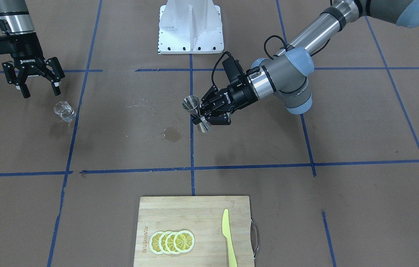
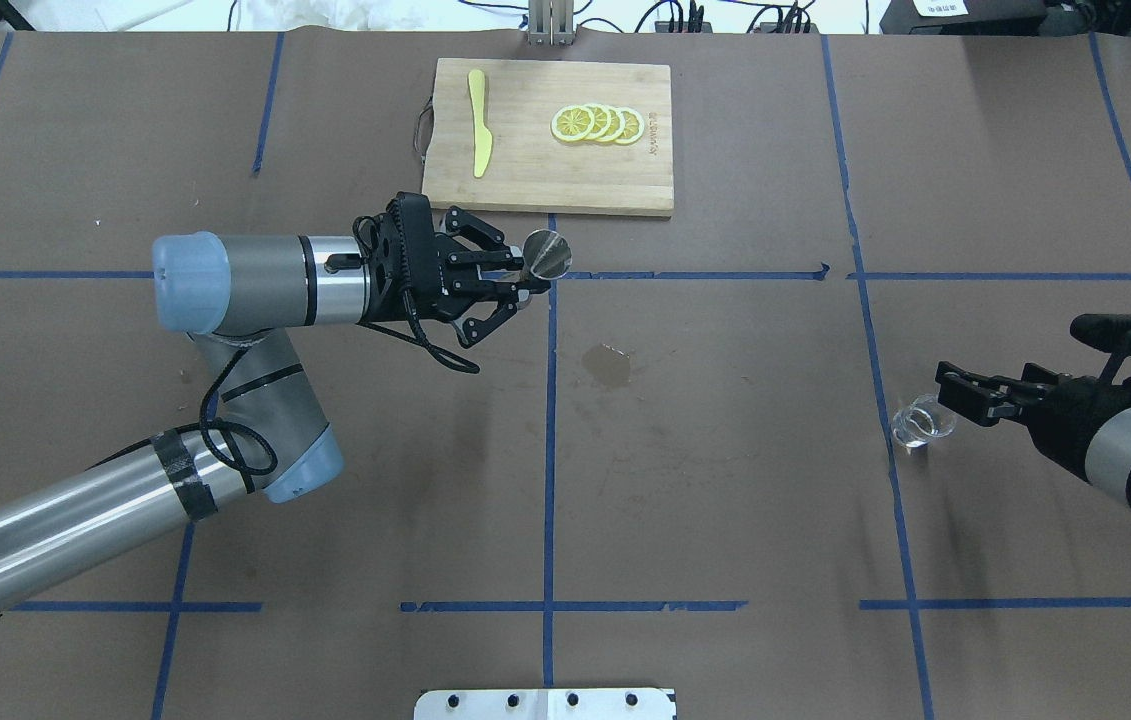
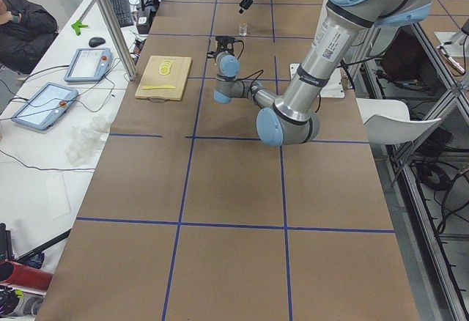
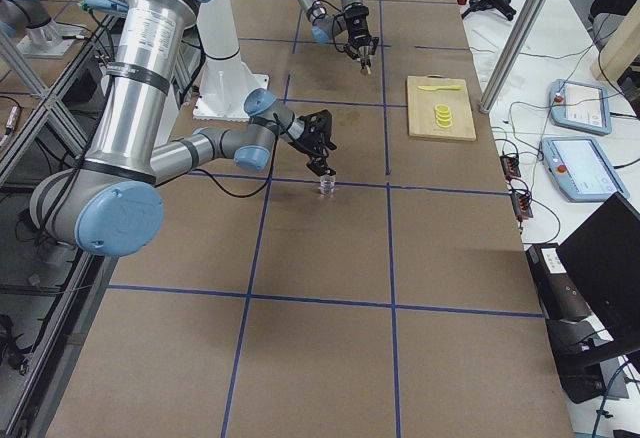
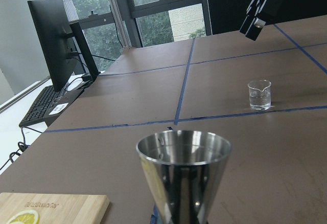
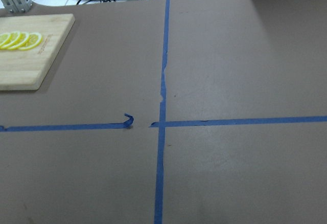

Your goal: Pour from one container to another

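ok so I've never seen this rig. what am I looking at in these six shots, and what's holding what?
Two robot arms work at a paper-covered table marked with blue tape. One picture faces the robot from across the table, one looks down from behind it, two look along the table from its ends, and two come from cameras on the wrists.

The left fingers are closed on the waist of a metal jigger, held up off the table. The right fingers are spread open and hang above a small glass cup without touching it.

On the side away from the robot lies a cutting board with lemon slices and a yellow knife on it. A damp patch marks the paper near the middle.
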Robot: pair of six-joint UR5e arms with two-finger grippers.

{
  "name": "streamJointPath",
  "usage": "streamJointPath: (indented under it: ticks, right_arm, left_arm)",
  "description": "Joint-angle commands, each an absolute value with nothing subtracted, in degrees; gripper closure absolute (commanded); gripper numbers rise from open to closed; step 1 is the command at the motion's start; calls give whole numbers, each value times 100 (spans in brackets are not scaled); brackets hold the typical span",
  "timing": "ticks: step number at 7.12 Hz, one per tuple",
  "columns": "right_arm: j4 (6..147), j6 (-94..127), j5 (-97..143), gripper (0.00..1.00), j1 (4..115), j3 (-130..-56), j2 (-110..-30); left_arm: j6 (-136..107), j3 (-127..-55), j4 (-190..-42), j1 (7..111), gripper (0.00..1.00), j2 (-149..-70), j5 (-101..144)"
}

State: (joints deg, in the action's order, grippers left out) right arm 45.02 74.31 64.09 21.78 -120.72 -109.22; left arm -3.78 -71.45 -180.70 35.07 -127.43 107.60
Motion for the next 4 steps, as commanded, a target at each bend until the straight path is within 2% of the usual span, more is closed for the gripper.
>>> streamJointPath:
  ticks: [1,4]
  right_arm:
    - [4465,7804,4655,0,1277,-11595,-10872]
    - [4421,7919,3308,0,748,-10805,-10321]
  left_arm:
    - [-378,-7154,-18070,3507,100,-12727,10740]
    - [-378,-7163,-18079,3507,100,-12727,10732]
